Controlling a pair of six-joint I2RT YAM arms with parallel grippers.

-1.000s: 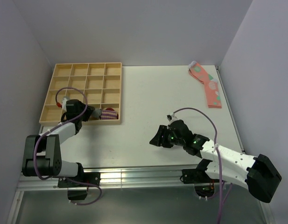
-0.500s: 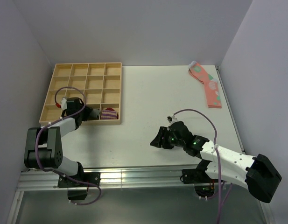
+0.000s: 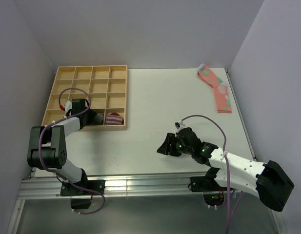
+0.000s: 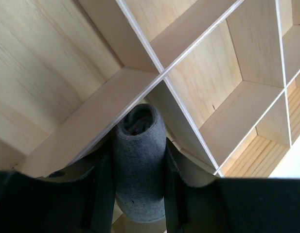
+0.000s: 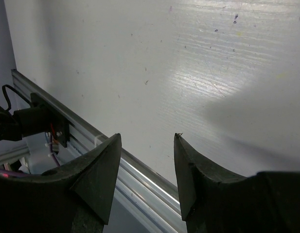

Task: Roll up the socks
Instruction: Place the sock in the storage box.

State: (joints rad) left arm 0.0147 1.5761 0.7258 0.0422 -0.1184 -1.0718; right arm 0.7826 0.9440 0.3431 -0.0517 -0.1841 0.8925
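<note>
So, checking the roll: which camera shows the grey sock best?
Left wrist view: the rolled grey sock sits end-on, gripped in the left tool, over the tray. The top view hides part of it under that tool; the right wrist shows only table.

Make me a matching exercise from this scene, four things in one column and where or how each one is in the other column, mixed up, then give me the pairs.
Things:
1. grey rolled sock
2. pink socks
3. purple-striped bundle
4. right gripper

Places or states:
A. lying at the far right corner of the table
B. gripped by the left gripper over the wooden tray
C. open and empty, above the table's near edge
D. sitting in the tray's near-right corner compartment

Pairs: 1-B, 2-A, 3-D, 4-C
</note>
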